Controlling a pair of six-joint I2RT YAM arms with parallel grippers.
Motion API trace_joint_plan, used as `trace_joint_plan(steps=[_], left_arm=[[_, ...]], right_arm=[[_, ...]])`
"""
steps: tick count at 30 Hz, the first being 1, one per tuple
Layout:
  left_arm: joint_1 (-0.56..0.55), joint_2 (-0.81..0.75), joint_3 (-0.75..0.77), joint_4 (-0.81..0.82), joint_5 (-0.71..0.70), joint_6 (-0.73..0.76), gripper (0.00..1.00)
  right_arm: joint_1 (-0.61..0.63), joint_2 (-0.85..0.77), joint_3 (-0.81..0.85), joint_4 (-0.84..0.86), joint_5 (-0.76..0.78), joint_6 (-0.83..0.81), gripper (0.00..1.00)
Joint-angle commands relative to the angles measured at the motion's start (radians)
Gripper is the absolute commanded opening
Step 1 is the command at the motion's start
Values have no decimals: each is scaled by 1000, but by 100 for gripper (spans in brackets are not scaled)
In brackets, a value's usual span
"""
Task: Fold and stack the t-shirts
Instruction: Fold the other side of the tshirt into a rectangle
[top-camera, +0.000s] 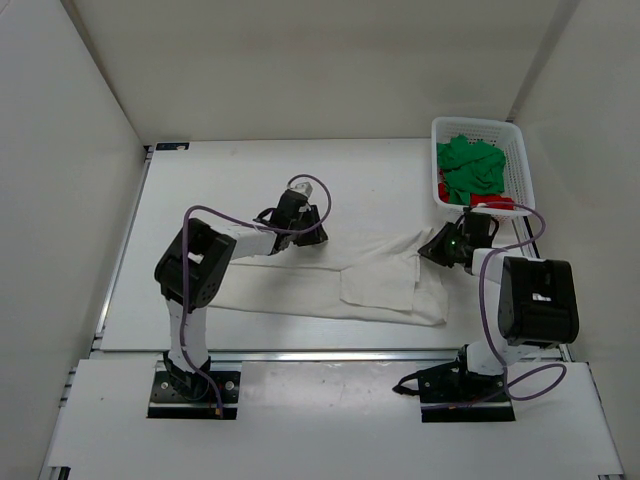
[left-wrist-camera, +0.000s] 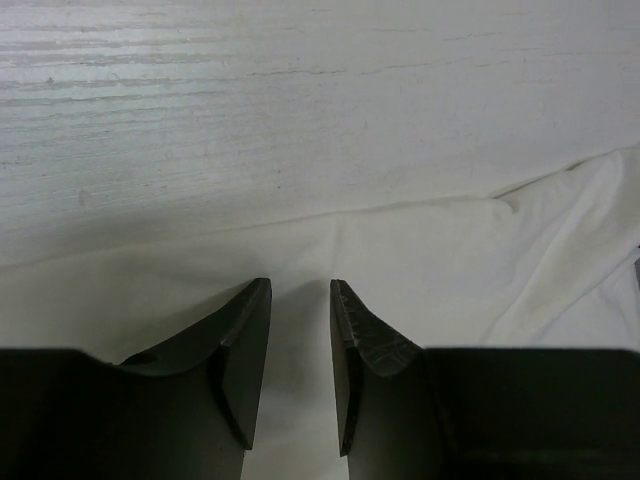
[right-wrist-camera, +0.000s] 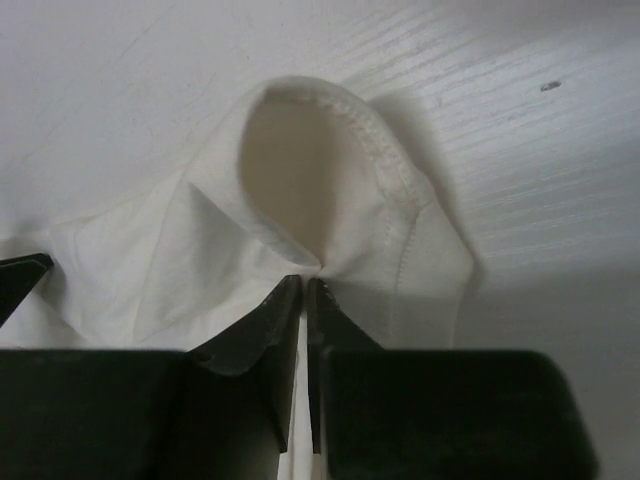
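Right now you have the right gripper (right-wrist-camera: 303, 285) pressed together on the white t-shirt (top-camera: 330, 290). It pinches a bunched bit of cloth just beside a hemmed opening (right-wrist-camera: 375, 135) that stands up in a loop. Your left gripper (left-wrist-camera: 300, 295) hangs over the shirt near its far edge, left of centre. Its jaws are spread part way with cloth showing in the gap, and you cannot tell whether the fingers touch it. The shirt lies stretched across the near middle of the table (top-camera: 220, 190), its right end at the right gripper. The green t-shirt (top-camera: 470, 165) sits crumpled in the basket (top-camera: 520, 150) at the far right, with the red t-shirt (top-camera: 492, 202) showing at its near side.
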Motion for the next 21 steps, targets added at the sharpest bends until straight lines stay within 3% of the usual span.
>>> trace_joint_plan(steps=[1,6,13,15,17,21], left_arm=[[31,-29,-47,15,16,-22,42],[83,-61,-113,62,7,-57,41],[118,-110,-168,104,19,-89,41],[111,-122,-173,107,27,-95,41],[112,-145,-179,116,44,-105,40],[80,-245,-180,104,25,-80,42]], right_arm=[[-7,-24,4,60,21,19,4],[5,-123,-74,43,137,38,0],[5,-131,-103,25,146,60,0],[13,-136,-89,14,149,59,4],[17,-149,-77,2,138,57,17],[56,-289,-57,-47,207,39,32]])
